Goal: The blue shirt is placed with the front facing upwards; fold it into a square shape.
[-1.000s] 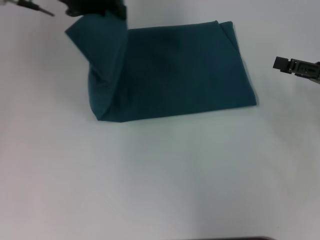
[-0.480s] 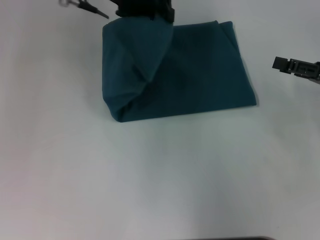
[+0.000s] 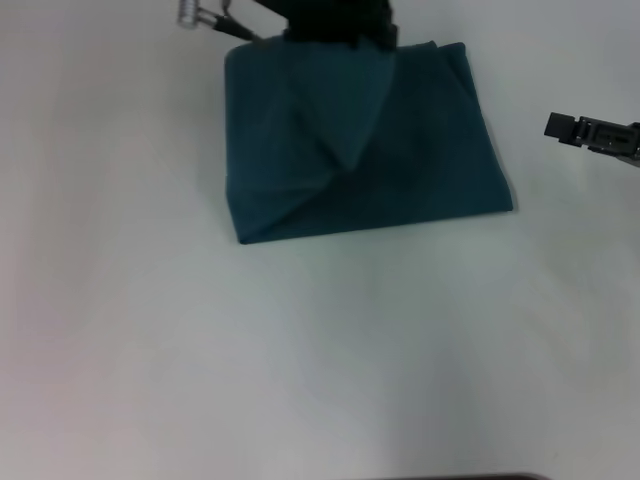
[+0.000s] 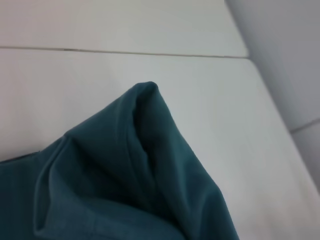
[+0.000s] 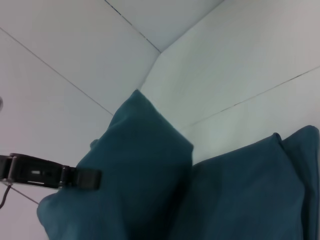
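A blue shirt (image 3: 400,160), already a teal rectangle, lies at the far middle of the white worktop (image 3: 300,350). The left pincer (image 3: 335,20), clamped on the shirt's left end, holds it raised over the middle. To finish well, lay this flap flat with edges matching. The right pincer (image 3: 560,127) waits at the right edge, fingers unclear.

The teal blue shirt (image 3: 400,170) lies folded on the table, its left flap lifted over the middle.
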Robot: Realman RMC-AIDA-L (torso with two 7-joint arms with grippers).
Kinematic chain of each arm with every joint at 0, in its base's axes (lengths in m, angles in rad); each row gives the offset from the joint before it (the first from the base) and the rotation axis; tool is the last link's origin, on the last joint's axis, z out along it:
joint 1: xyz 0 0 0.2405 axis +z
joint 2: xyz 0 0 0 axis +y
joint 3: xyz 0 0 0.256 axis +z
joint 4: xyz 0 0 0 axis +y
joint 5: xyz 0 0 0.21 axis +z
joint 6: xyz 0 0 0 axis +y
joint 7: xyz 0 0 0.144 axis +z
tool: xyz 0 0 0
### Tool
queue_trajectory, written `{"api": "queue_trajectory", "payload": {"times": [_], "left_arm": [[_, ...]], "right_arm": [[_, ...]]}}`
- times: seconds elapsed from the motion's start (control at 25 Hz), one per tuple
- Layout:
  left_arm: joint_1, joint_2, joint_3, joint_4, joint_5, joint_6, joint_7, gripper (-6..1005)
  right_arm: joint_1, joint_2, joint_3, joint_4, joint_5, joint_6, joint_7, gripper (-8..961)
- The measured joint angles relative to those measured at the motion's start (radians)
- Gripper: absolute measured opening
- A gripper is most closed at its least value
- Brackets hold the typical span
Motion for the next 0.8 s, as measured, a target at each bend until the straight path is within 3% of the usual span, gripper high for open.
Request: {"api": "queue_trajectory", "payload": {"times": [0.4,0.6,0.8], "left_arm": [[-0.015,-0.003,-0.007,0.040,-0.028,-0.095,0.018,181],[-0.007,-0.006,-0.009,0.036,-0.107,-0.098,0.057,377],[0.010,0.007,-0.012,0.024,-0.155,-0.085,0.081,603]], "right_arm": [[0.002,0.000,0.000,0.000,-0.001,0.000,-0.001,595],[0.001,-0.001,0.000,0.000,-0.001,0.000,-0.001,594],[0.001,-0.001,0.000,0.000,-0.002,0.000,-0.001,593]]}}
